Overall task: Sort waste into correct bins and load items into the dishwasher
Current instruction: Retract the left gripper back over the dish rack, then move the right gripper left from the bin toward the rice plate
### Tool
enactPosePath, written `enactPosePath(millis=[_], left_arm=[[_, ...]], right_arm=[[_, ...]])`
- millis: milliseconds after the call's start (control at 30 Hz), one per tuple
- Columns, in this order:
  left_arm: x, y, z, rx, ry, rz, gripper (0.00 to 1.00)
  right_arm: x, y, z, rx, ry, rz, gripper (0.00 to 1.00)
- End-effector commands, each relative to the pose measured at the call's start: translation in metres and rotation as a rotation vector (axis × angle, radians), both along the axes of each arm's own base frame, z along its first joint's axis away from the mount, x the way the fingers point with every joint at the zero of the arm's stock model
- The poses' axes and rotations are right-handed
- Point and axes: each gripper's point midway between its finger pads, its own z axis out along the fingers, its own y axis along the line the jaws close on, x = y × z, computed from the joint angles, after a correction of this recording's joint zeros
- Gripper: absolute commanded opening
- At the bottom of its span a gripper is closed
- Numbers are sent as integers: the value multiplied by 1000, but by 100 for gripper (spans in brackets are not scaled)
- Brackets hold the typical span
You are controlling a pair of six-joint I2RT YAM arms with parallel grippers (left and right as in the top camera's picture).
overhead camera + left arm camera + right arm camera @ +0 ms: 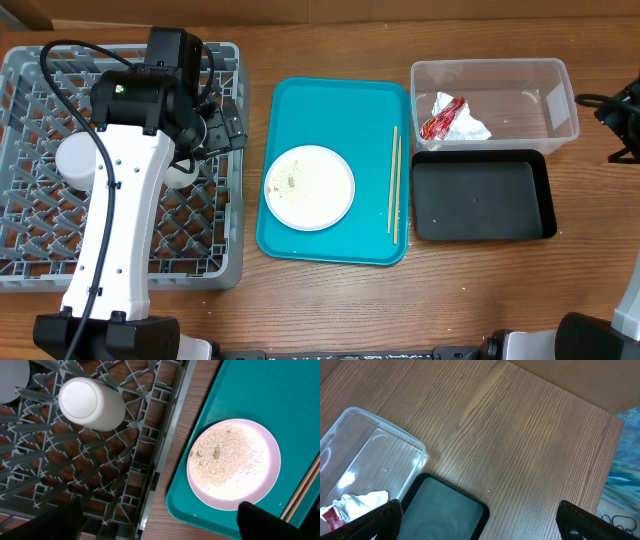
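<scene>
Though half under arm [118,205], cup [185,174].

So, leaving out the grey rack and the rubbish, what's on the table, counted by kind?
Tray: 1
Plate: 1
Chopsticks: 2
Bins: 2 (clear bin, black bin)
Total: 6

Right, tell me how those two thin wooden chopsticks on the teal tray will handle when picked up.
The two thin wooden chopsticks look slim and stiff, so probably light. Lying flat on the smooth teal plastic tray, they may roll or skid when nudged. Being slightly apart, one could get left behind.
</scene>
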Motion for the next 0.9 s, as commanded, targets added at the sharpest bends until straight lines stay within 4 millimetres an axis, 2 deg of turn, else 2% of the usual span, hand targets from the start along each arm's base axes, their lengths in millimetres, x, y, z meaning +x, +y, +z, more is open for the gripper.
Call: enactPosePath(millis=[0,167,333,600,700,733,867], left_arm=[[2,-3,0,-16,1,10,100],[3,-3,0,-20,-4,16,100],[15,-4,4,-37,-55,56,100],[15,-4,4,-37,-56,56,100],[15,-4,4,-37,-56,55,100],[15,-4,4,-37,-56,55,100],[15,-4,4,-37,-56,56,100]], right_arm=[[-1,-1,3,-9,-7,-5,100],[-1,-1,3,-9,-7,-5,100],[-1,-1,3,-9,-7,-5,100],[-1,-2,3,-10,-11,-5,100],[14,-5,10,-28,-84,-6,100],[24,0,10,10,-132,6,100],[49,58,-4,341,-220,174,100]])
